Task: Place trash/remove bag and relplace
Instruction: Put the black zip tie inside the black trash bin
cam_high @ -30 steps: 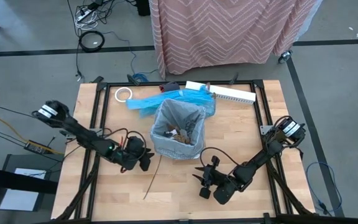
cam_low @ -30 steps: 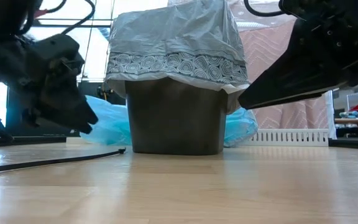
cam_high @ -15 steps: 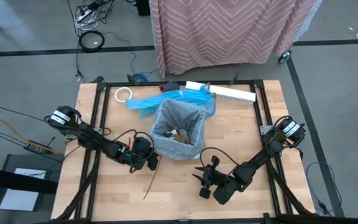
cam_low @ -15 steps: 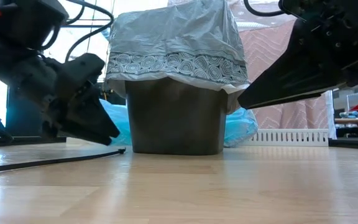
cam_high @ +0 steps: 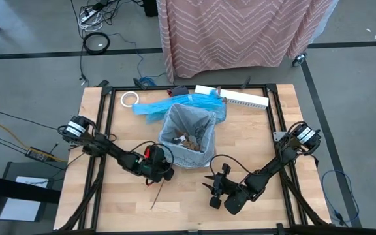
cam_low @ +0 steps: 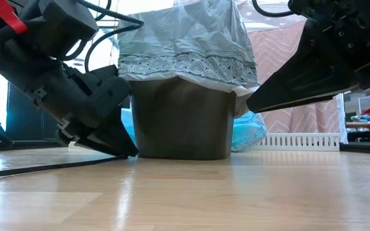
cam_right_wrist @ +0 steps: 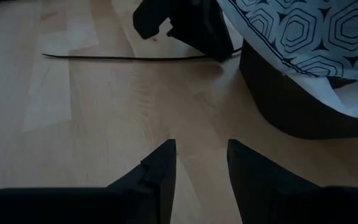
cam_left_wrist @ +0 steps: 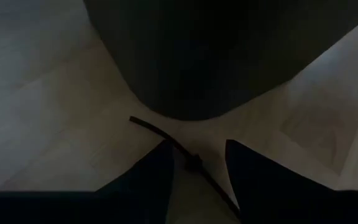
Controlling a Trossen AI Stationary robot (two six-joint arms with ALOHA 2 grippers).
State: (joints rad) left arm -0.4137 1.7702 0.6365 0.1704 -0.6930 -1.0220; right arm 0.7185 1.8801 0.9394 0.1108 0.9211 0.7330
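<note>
The counter [cam_high: 266,140] has bare wood along its near edge and near-right part. The bin [cam_low: 182,122], lined with the grey bag [cam_high: 187,134] holding brown scraps [cam_high: 189,140], stands mid-counter. The left tool [cam_high: 162,172], released with the thin stick [cam_left_wrist: 188,155] between its fingers, has come in from the left to the bin's base. The right tool [cam_high: 213,186] hangs parted and empty, unmoved.
</note>
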